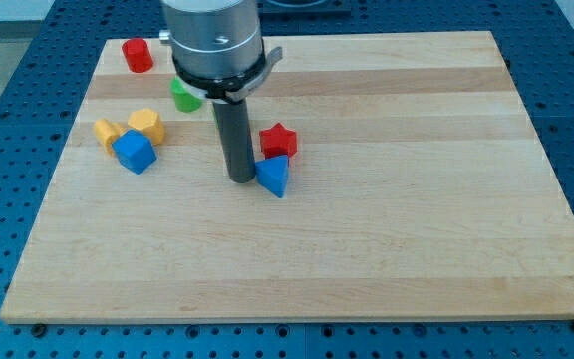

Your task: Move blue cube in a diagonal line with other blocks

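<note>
The room is bright and evenly lit from above. The pale wooden board (367, 229) shows no harsh glare, only a soft sheen along its far strip. Shadows are short and faint, tucked close under each block and beside the dark rod (235, 140). The metal collar (215, 40) above the rod catches a dull highlight. Focus is sharp across the board, edges crisp; the top of the view looks slightly softer. Straight edges stay straight.
</note>
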